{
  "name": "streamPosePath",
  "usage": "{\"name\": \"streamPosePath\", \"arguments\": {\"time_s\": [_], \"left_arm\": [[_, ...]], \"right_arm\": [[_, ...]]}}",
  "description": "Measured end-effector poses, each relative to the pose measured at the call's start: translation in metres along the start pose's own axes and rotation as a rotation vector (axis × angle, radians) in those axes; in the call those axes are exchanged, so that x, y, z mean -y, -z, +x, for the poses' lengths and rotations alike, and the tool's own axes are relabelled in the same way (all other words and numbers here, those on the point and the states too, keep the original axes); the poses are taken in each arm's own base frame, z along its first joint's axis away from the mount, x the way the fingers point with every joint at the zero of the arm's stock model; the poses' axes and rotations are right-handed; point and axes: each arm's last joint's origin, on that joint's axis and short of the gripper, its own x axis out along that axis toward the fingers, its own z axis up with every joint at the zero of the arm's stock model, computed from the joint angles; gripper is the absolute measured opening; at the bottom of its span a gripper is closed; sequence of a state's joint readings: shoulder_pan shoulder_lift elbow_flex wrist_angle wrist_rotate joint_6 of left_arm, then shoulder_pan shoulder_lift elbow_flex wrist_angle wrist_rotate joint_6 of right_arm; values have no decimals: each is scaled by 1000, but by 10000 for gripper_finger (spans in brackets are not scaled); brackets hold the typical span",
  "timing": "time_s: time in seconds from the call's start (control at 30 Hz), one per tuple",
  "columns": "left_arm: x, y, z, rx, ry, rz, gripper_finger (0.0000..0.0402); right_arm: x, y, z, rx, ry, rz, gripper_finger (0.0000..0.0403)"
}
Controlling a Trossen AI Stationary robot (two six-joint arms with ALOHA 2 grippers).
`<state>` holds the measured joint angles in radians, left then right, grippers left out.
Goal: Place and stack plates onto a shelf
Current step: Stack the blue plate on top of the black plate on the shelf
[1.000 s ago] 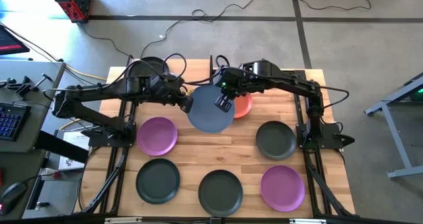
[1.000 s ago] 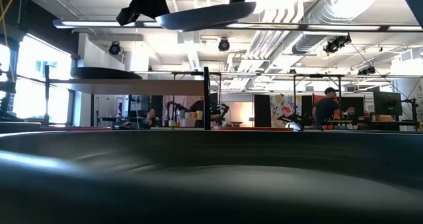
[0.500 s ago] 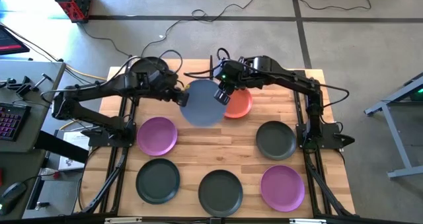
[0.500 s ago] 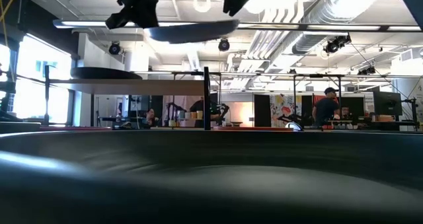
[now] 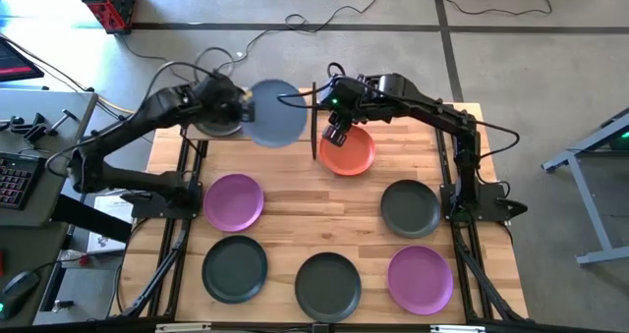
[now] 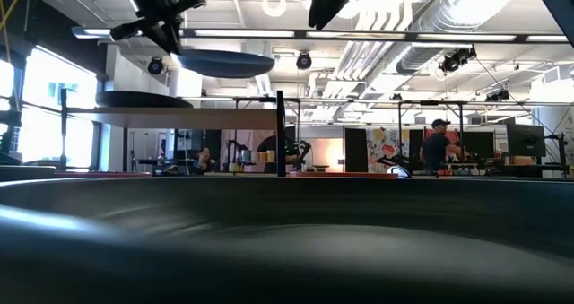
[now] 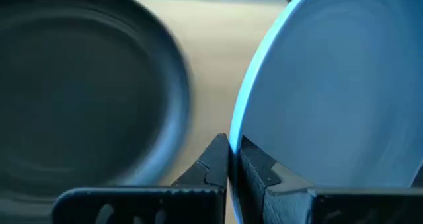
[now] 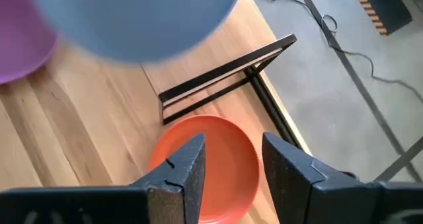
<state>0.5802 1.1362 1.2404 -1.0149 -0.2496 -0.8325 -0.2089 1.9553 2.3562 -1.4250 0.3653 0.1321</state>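
My left gripper [image 5: 248, 105] is shut on the light blue plate [image 5: 275, 114] and holds it in the air over the shelf [image 6: 179, 117], next to a dark grey plate [image 5: 208, 123] that lies on the shelf panel. My right gripper [image 5: 337, 134] hangs open over the orange plate [image 8: 211, 164], which lies flat on the table just beside the shelf's black end frame [image 8: 225, 75]. Nothing is between the right gripper's fingers. My left gripper pinches the light blue plate's rim [image 7: 232, 139] between its two fingers, at the edge toward the table's left. The fingers come in slanting steeply down from the left. The plate [image 6: 224, 64] is lifted clear, about level, above the shelf panel.
On the table lie a purple plate [image 5: 233, 200] at the left, two dark grey plates [image 5: 235, 267] [image 5: 328, 285] along the near edge, a purple plate [image 5: 420, 279] at the near right and a dark grey plate [image 5: 410, 207] at the right.
My right gripper has opened, let go of the light blue plate and stayed over the orange plate. My left gripper has carried the plate, still about level, from the table's middle toward the far left, over the shelf.
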Motion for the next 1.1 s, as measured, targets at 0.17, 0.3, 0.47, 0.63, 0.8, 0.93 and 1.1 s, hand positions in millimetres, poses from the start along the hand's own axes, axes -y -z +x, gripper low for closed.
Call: {"name": "streamPosePath", "arguments": {"time_s": [0.17, 0.3, 0.47, 0.63, 0.8, 0.93, 1.1], "left_arm": [[-22, -10, -6, 48, -98, -100, 3], [-38, -12, -12, 52, -167, -169, 3], [-52, -13, -22, 85, -211, -244, 3], [-65, -9, -34, 91, -253, -299, 3], [-76, -4, -40, 79, -336, -347, 3], [-83, -2, -42, 64, -420, -361, 3], [-85, -4, -39, 68, -448, -363, 3]], "right_arm": [[3, 0, 1, -2, 4, -48, 126], [6, -1, 2, -5, 9, -65, 126], [10, -1, 4, -8, 15, -83, 126], [14, -1, 5, -10, 20, -83, 126], [15, -1, 5, -12, 22, -99, 126], [16, -1, 6, -12, 23, -103, 126], [16, -1, 6, -13, 23, -114, 126]]}}
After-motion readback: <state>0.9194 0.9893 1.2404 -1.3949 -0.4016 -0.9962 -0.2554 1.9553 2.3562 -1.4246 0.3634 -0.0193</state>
